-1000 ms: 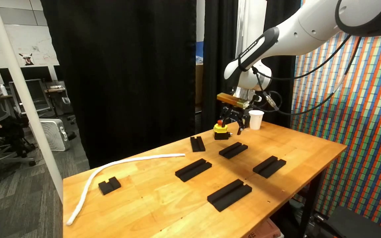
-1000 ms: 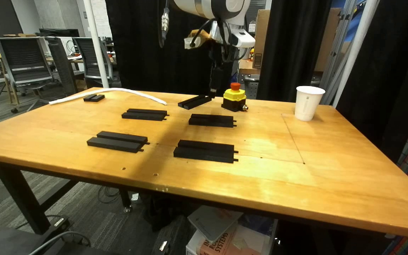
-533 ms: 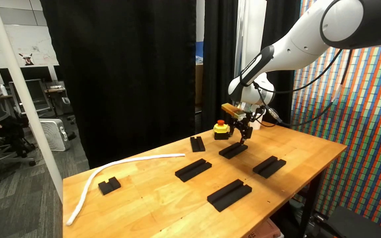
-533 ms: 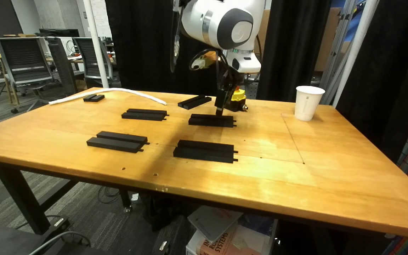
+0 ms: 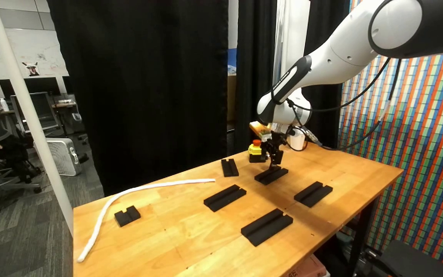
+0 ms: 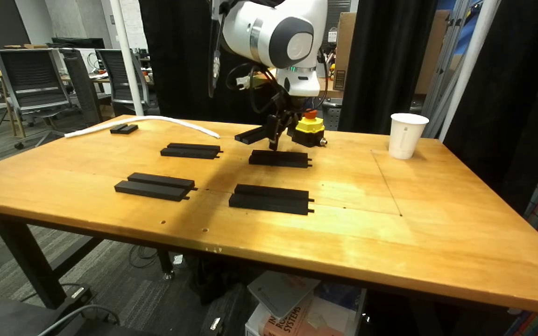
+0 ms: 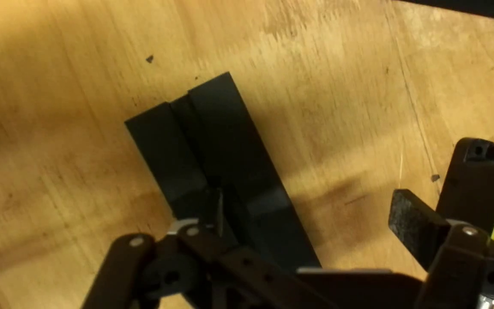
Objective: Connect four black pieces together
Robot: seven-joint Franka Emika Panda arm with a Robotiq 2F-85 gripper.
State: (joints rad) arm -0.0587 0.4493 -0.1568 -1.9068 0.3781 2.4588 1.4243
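holding its jaws wide, gripper (image 7: 309, 207) overhangs a black piece (image 7: 236, 165)

Blk curtain (image 5: 140, 96), gry carpet (image 5: 21, 246), wht pole (image 5: 28, 115)

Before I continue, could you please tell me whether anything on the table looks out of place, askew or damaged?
The black block between the white cord and the yellow button box looks askew: it lies at an angle to the four black bars, which run roughly parallel. I see no damage.
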